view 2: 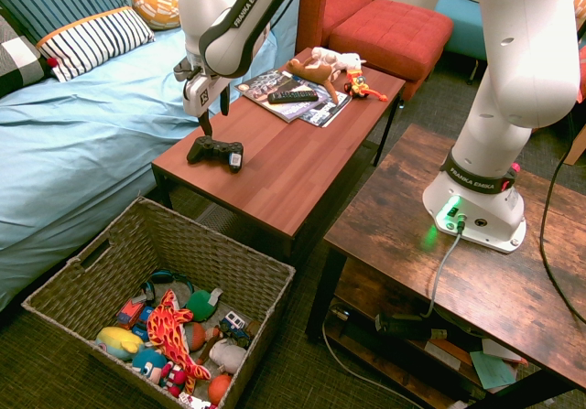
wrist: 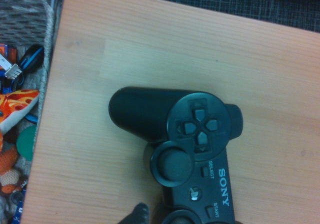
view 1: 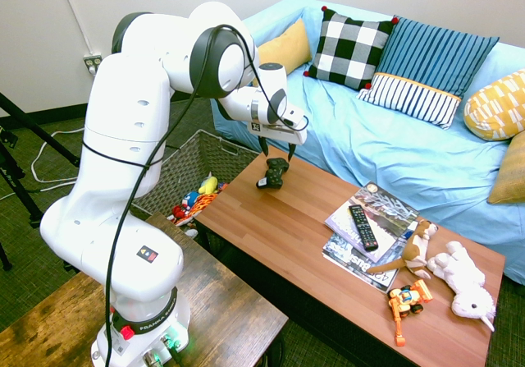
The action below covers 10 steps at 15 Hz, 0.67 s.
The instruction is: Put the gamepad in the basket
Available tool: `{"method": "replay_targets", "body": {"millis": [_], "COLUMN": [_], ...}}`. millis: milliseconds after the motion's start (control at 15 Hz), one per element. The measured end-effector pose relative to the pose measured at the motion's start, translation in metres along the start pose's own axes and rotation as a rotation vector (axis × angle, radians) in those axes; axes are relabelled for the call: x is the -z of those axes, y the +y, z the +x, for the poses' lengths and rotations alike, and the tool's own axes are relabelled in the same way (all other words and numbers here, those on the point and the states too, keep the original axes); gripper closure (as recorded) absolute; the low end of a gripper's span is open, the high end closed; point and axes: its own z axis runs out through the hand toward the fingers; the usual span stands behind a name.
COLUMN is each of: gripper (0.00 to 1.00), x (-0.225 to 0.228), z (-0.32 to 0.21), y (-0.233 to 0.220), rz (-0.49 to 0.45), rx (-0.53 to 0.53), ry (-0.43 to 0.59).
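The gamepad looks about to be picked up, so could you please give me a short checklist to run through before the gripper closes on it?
1. Gripper open: ok, its fingers stand apart.
2. Gripper above the gamepad: ok, it hangs well above it and points down.
3. Gamepad free on the coffee table: ok, it lies alone near the end, apart from the magazines and the remote.
4. Fingers straddling the gamepad's body: cannot tell, no view shows their line against it.
5. Basket ready: ok, it stands on the floor below the table's end, open on top, with toys on its bottom.
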Motion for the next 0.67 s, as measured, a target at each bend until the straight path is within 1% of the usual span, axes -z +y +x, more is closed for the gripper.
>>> {"method": "replay_targets", "body": {"millis": [267,467,667], "gripper": [0.0,0.0,0.0], "x": [-0.002,-0.014,-0.027], "z": [-0.001,-0.007,-0.013], "y": [-0.005,-0.009,-0.015], "rz": [-0.002,0.004,0.041], "rx": [0.002,0.039,0.088], "ry": [0.0,0.001,-0.001]}}
